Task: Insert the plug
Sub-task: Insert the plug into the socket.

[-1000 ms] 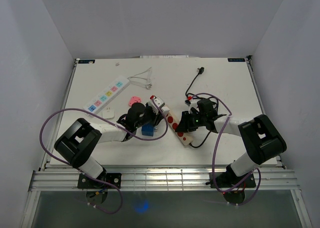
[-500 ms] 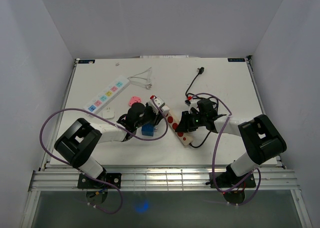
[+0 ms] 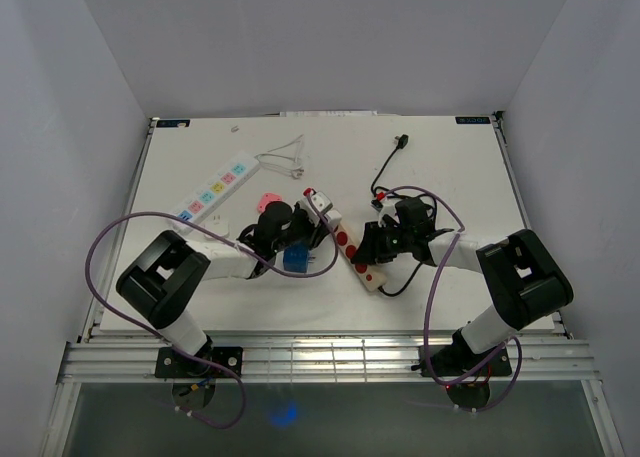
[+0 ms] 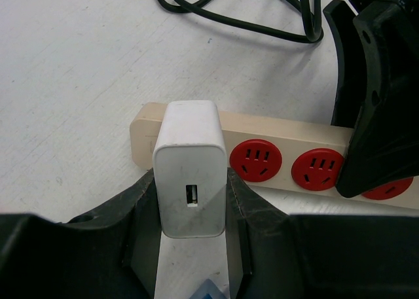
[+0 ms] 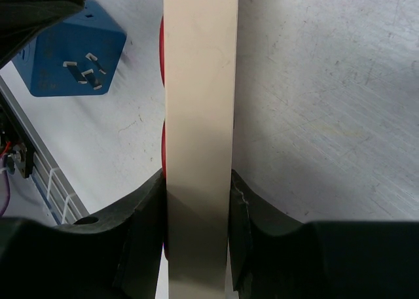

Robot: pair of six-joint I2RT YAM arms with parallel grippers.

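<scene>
left claw (image 4: pixel 191 211) grips the white usb charger (image 4: pixel 190 142) at the end socket of the beige power strip (image 4: pixel 288 123), itself clamped by the right claw (image 5: pixel 198 201). its prongs are hidden, so seating looks unfinished, with pressing home left to do.

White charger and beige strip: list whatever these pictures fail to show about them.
- Left wrist: the white charger in the left gripper hides its own prongs; whether they have entered the beige strip cannot be told.
- Left wrist: the right gripper covers most of the third red socket.
- Right wrist: strip seen edge-on, socket faces hidden.
- Top: the contact is too small.
</scene>
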